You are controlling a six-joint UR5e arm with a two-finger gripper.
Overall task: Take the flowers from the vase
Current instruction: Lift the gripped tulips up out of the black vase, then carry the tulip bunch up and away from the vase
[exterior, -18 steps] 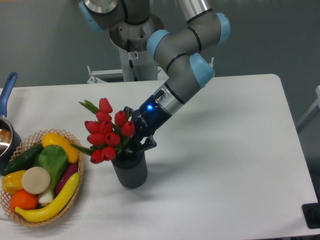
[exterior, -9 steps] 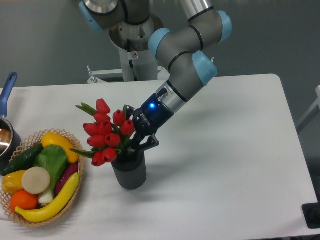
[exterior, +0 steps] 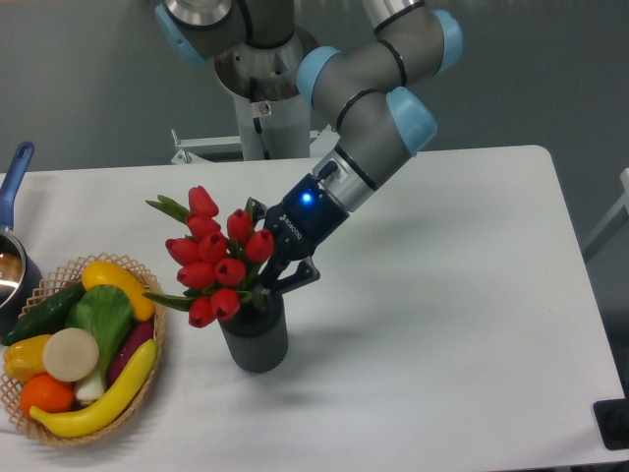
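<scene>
I see the claw pinching the flowers just above the vase rim — stems reach into the vase, buds leaning left of the claw, vase upright on the counter.

One vase, one flowers bunch, one basket, one pot.

White table; on it the vase, a wicker basket at left, a blue-handled pot at the edge.
</scene>
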